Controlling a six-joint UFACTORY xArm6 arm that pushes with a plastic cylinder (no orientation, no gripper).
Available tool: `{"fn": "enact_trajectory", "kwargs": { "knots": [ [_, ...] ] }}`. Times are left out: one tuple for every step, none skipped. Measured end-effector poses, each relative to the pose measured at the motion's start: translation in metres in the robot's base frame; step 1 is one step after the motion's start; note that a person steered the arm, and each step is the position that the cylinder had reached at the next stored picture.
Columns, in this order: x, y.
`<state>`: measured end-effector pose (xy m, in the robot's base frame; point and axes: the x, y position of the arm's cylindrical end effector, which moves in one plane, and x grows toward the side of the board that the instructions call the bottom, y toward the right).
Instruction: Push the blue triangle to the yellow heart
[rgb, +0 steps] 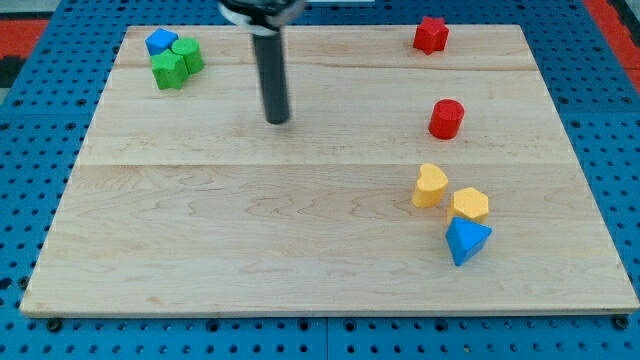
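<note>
- My tip (277, 121) rests on the board (250, 230), in its upper half and left of the middle; the rod rises straight toward the view's top edge.
- The arm ends in this bare rod, so there are no jaws to stand open or closed, and it grips nothing; the tip touches no block.
- Nearest to the tip is a cluster at the board's top left corner: a blue block (160, 41), shape unclear, touching two green blocks, one on the right (187, 54) and one below (169, 70). The cluster lies well apart from the tip.
- To the tip's right stands a red cylinder (446, 118); above it, near the board's top edge, sits a red star-like block (431, 34).
- The yellow heart (430, 186) lies at the right of the board, below the red cylinder.
- A yellow hexagon (470, 204) sits just beside the heart, on its lower right.
- The blue triangle (467, 240) lies directly below the hexagon, touching it or nearly so, and near the heart without touching it. It is far from the tip.
- Count: two blue, two green, two red, two yellow, eight blocks in all.
- No block sits in any container; all rest on the bare board.
- No writing or label can be read.
- The board lies on a blue pegboard (40, 130).
</note>
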<state>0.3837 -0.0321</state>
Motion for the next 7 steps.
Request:
{"fn": "enact_trajectory", "kwargs": {
  "knots": [
    [0.098,0.006],
    [0.206,0.098],
    [0.234,0.177],
    [0.235,0.236],
    [0.233,0.275],
    [0.215,0.26],
    [0.192,0.223]
  ]
}}
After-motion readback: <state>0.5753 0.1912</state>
